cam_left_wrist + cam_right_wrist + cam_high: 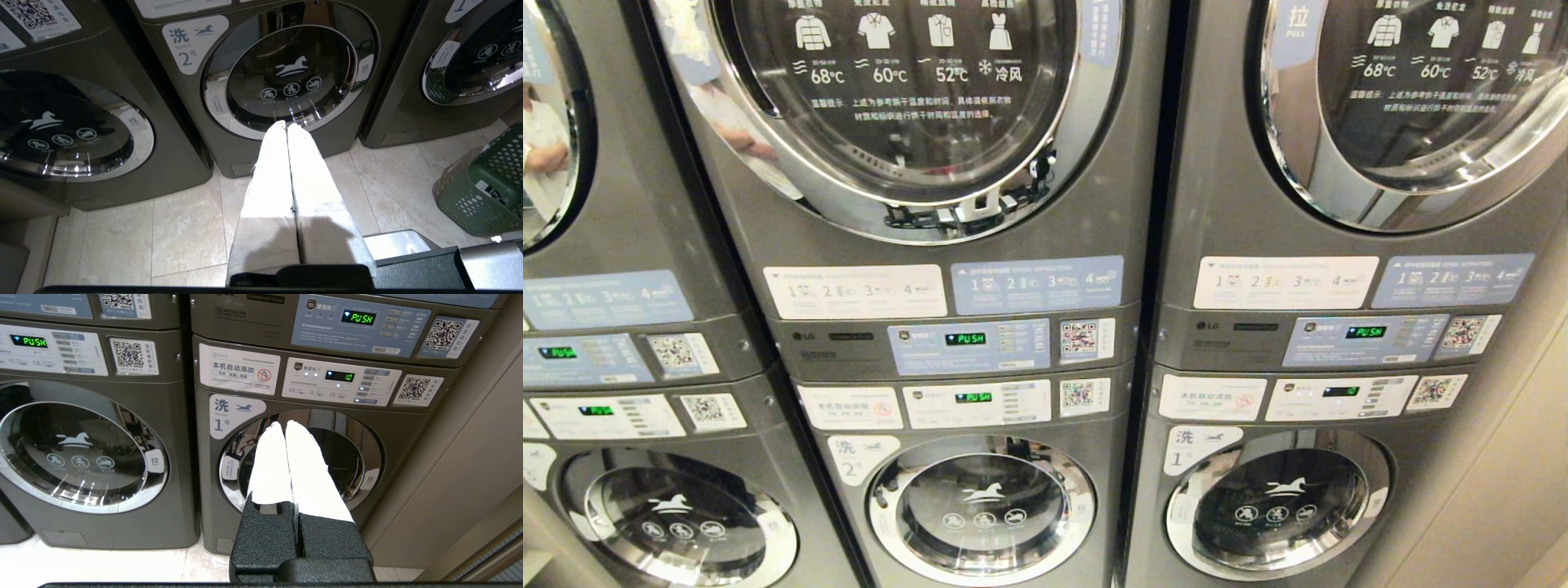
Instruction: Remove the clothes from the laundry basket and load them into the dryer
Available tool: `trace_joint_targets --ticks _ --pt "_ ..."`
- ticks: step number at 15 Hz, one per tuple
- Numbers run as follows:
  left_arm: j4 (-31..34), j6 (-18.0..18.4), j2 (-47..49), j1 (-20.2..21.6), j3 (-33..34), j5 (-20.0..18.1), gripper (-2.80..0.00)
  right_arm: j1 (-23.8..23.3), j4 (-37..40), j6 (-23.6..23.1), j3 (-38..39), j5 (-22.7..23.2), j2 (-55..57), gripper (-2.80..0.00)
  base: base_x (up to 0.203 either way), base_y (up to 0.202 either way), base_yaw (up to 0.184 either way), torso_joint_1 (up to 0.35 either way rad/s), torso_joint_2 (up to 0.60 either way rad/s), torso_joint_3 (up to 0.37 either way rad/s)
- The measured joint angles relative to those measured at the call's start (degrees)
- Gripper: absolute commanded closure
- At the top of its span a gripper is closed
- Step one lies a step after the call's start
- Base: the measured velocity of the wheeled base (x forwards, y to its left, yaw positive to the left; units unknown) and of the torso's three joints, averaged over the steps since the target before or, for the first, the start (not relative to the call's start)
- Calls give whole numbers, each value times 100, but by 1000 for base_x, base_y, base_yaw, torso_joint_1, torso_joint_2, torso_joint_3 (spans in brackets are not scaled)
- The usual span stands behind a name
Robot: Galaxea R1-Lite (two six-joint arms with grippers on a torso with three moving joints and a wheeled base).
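Observation:
The dark green laundry basket (486, 183), its walls full of round holes and a white label on its side, stands on the tiled floor in the left wrist view. The clothes are out of view. Three dryers fill the upper row in the head view, the left dryer, the middle dryer (915, 106) and the right dryer (1421, 106), all with round glass doors closed. My left gripper (287, 124) is shut and empty, low over the floor in front of washer 2 (286, 73). My right gripper (283, 425) is shut and empty, facing washer 1 (302, 457). Neither arm shows in the head view.
Three stacked machine columns stand side by side, with washers below and control panels (964, 343) between. A beige wall (470, 457) runs beside the right column. Part of my base (408, 253) sits on the beige floor tiles (163, 237) near the basket.

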Motion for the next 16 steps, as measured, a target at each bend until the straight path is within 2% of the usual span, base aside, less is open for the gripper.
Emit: trace_joint_targets --ticks 3,8,16 --pt "-10 134 -270 14 23 -1 0 0 1 21 2 -2 0 0 0 0 0 0 0 0" --pt "-102 161 -1387 176 64 104 0 2 2 16 2 -7 0 0 0 0 0 0 0 0" --pt "-138 54 -1638 204 98 167 0 0 2 16 2 -7 0 0 0 0 0 0 0 0"
